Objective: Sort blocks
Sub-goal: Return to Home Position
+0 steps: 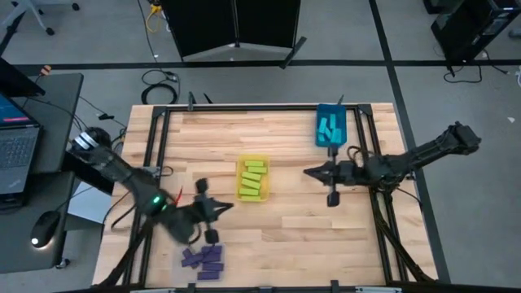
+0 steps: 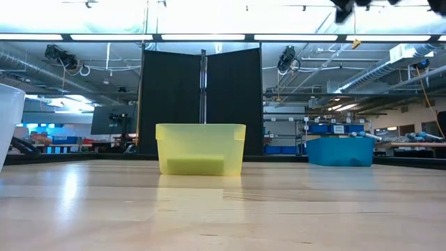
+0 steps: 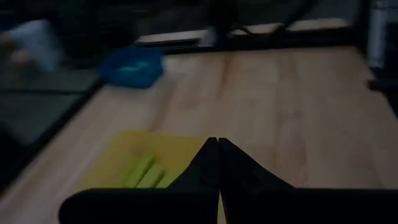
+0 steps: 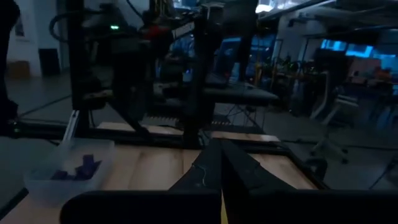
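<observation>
right gripper (image 4: 217,144): fingers pressed together, empty
clear bin (image 4: 46,183): ahead, off to one side
purple blocks (image 4: 84,167): inside clear bin

The wooden table (image 1: 293,236) carries a yellow bin (image 1: 253,160), a blue bin (image 1: 331,108) and a clear bin (image 2: 7,122).

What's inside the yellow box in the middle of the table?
The yellow bin holds yellow-green blocks, lying side by side. From above only the top ones show. Any beneath them are covered, so I can't count them all.
</observation>
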Controlling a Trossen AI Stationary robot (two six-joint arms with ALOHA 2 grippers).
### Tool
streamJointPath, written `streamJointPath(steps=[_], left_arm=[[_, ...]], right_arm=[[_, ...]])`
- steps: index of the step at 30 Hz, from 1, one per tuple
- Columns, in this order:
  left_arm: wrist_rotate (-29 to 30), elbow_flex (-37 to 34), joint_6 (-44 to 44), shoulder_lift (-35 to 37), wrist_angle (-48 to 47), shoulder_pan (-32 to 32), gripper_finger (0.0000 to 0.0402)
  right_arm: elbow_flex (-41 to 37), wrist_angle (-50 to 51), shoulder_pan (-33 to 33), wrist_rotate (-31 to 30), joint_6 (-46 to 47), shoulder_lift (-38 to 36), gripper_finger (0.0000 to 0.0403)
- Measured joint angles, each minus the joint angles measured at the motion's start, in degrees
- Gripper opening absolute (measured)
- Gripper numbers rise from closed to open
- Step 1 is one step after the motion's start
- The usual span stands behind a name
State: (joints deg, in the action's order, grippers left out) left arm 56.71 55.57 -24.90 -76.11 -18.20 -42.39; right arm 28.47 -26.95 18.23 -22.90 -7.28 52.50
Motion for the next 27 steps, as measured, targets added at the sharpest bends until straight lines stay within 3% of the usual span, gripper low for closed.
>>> streamJointPath(steps=[3,5,10,12,20,27], left_arm=[[-12.11,-6.68,13.08,2.71,13.95,6.82,0.0001],[-16.67,-10.85,18.26,5.53,19.63,10.51,0.0001],[-30.59,-24.44,25.41,16.7,35.29,18.81,0.0001],[-33.24,-30.0,26.05,23.13,38.35,21.63,0.0001],[-39.31,-44.42,28.6,44.67,35.91,28.75,0.0],[-46.7,-48.37,28.6,58.62,26.13,34.83,0.0]], right_arm=[[-6.48,-0.86,0.65,-0.39,-0.21,-7.09,0.0005],[-9.68,0.9,1.09,-0.38,-0.18,-11.65,0.0005],[-16.86,3.86,1.84,-1.57,1.1,-21.87,0.0006],[-19.66,3.87,2.02,-1.61,1.21,-25.58,0.0006],[-26.02,11.0,2.02,-1.72,5.32,-36.26,0.0006],[-27.5,18.6,1.82,-1.99,6.51,-43.58,0.0006]])
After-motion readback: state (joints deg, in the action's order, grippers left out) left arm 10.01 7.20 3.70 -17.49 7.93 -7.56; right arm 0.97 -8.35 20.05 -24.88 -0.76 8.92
